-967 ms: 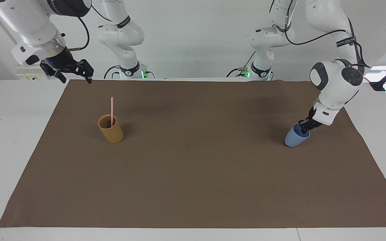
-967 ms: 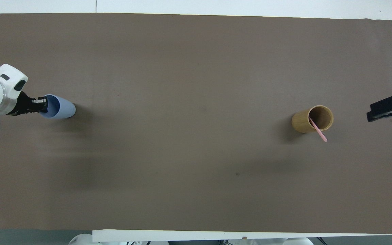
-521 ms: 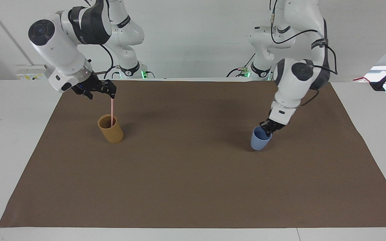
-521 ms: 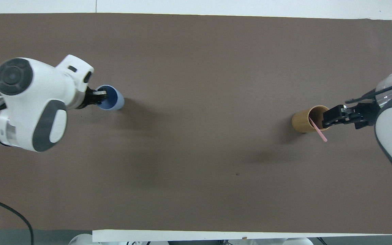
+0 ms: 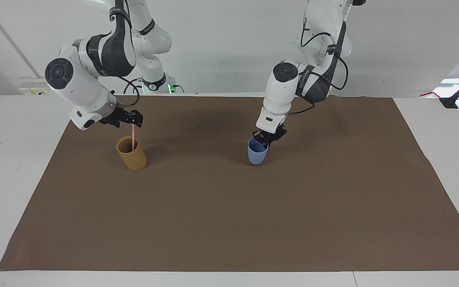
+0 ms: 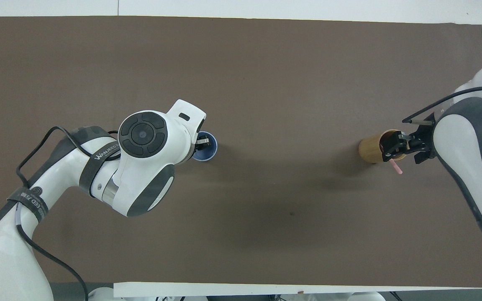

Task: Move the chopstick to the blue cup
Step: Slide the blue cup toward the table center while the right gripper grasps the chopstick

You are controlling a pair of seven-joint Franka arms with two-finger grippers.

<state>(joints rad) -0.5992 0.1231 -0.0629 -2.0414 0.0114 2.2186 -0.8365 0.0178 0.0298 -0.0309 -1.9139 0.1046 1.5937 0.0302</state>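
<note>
Brown mat [image 5: 229, 223] bears thin, pale pink chopstick [image 5: 133, 140], upright in tan cup [image 5: 132, 153].

Matte blue cup [image 5: 257, 153], wood-look tan cup [image 5: 132, 154], matte brown paper-like mat [image 5: 229, 215], glossy white arm shells [image 6: 149, 167]

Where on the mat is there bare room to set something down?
Bare mat runs between the tan cup and blue cup, and across the whole stretch farther from the robots. Crowded only at the cups: right gripper at the chopstick, left gripper at the blue cup's rim.
</note>
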